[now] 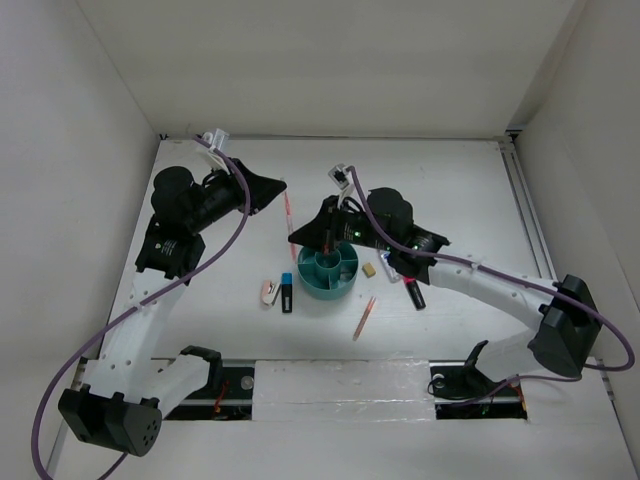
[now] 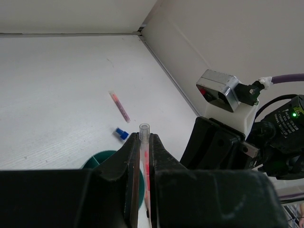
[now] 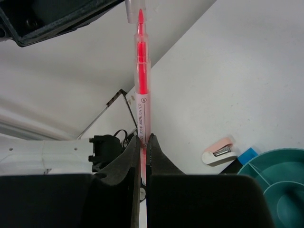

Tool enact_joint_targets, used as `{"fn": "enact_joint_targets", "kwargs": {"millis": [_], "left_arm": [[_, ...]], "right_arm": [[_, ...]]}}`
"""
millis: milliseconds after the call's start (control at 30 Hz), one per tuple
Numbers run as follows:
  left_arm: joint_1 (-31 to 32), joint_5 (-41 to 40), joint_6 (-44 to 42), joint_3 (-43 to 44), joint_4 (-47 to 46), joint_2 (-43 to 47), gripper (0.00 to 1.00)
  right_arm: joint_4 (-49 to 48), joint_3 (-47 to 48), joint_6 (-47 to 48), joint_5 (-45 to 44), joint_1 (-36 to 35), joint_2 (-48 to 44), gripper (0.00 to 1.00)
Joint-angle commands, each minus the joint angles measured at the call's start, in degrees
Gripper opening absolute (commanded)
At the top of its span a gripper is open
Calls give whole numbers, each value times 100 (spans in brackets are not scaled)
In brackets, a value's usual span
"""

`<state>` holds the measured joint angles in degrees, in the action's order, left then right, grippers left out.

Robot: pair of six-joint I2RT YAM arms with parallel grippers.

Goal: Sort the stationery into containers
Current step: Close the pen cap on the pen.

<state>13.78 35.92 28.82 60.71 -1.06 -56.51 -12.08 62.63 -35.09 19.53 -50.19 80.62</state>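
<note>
The teal organizer [image 1: 331,291] stands on the table between the two arms. Its central cup and near outer compartments show only bare teal floor. The right arm covers its far edge, so what lies there cannot be told.

Just above the organizer's far-left rim, the right gripper [image 3: 144,142] is clamped on the lower barrel of a pink pen [image 3: 142,95]. The pen runs up and away from the organizer. Its clear-capped end sits between the fingers of the left gripper [image 2: 144,142], which are drawn in tight against it.

A blue-capped black marker [image 1: 287,294] lies just left of the organizer, with a small white-pink piece [image 1: 270,292] beyond it. A tan eraser [image 1: 369,269] lies just right of the organizer. A pink-capped black marker [image 1: 413,293] lies farther right. One pinkish-orange pencil [image 1: 364,317] lies near the organizer's near-right side.
</note>
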Motion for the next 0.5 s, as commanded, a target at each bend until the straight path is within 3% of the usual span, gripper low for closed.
{"fn": "enact_joint_targets", "kwargs": {"millis": [0, 467], "left_arm": [[-16, 143, 10, -6, -281, 44, 0], [-16, 310, 10, -68, -386, -9, 0]], "right_arm": [[-401, 381, -77, 130, 45, -2, 0], [-453, 751, -261, 253, 45, 50, 0]]}}
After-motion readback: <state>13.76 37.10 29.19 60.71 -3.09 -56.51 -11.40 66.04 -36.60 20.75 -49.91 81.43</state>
